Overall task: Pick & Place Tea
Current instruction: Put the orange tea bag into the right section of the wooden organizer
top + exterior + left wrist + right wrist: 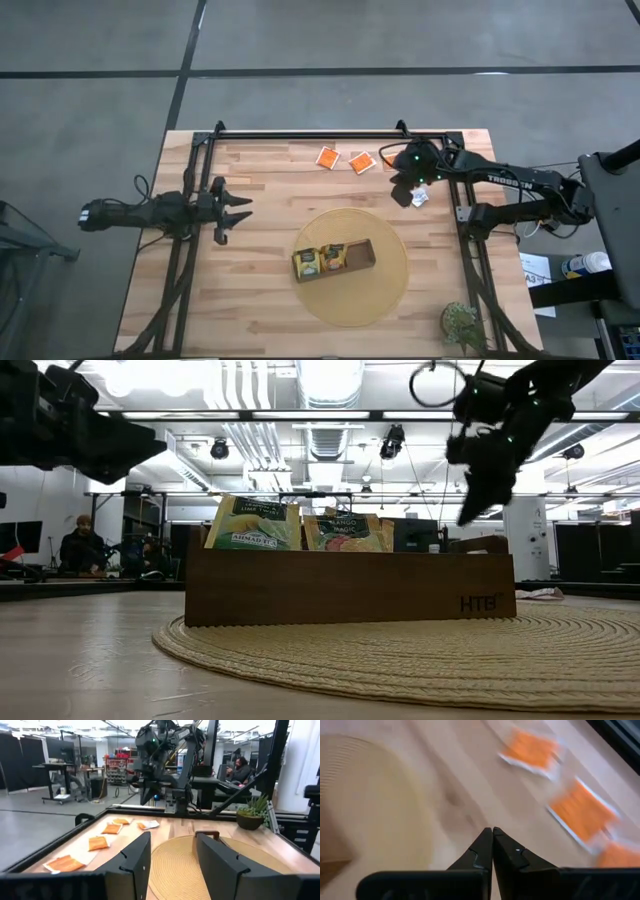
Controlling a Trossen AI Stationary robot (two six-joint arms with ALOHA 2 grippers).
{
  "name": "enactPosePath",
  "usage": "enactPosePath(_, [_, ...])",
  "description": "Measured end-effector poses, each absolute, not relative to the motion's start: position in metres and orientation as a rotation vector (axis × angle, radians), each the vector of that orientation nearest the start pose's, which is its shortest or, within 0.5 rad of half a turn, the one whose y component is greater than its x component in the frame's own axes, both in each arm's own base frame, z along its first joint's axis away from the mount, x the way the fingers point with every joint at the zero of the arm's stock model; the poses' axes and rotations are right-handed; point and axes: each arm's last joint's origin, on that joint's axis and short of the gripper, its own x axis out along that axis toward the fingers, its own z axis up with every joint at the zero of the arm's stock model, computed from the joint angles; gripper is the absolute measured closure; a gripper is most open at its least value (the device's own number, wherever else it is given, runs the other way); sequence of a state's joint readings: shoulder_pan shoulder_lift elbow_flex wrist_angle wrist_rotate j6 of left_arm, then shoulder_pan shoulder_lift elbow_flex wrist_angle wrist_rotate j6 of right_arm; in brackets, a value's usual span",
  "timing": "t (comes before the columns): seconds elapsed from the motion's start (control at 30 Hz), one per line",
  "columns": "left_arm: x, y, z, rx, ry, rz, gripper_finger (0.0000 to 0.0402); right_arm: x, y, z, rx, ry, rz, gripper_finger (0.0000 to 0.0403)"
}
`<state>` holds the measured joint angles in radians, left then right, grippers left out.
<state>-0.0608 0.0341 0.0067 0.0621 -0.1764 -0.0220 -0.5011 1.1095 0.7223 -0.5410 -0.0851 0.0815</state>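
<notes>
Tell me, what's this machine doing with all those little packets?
It is sorting tea sachets into the wooden tray on the round woven mat; two compartments already hold some. The right claw hangs shut and empty above the table near the orange sachets at the far edge. The left claw waits open at the table's left side, holding nothing.

The right gripper, fingers pressed together, hung above bare table, between the woven mat and three orange sachets.
</notes>
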Motion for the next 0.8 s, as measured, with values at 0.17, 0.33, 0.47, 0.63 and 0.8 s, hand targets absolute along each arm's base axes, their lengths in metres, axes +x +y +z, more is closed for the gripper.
enactPosePath(0.17, [0.099,-0.001,0.169,-0.046,-0.038,0.115,0.0248,0.169,-0.098,0.216,0.387,1.037,-0.657,0.0394])
enactPosePath(0.33, [0.099,-0.001,0.169,-0.046,-0.038,0.115,0.0248,0.163,-0.096,0.207,0.378,1.091,-0.708,0.0394])
enactPosePath(0.47, [0.099,-0.001,0.169,-0.046,-0.038,0.115,0.0248,0.163,-0.096,0.202,0.356,1.109,-0.691,0.0394])
enactPosePath(0.63, [0.099,-0.001,0.169,-0.046,-0.039,0.115,0.0248,0.163,-0.096,0.203,0.345,1.110,-0.688,0.0394])
enactPosePath(0.8, [0.099,-0.001,0.169,-0.047,-0.040,0.115,0.0248,0.163,-0.097,0.203,0.328,1.110,-0.699,0.0394])
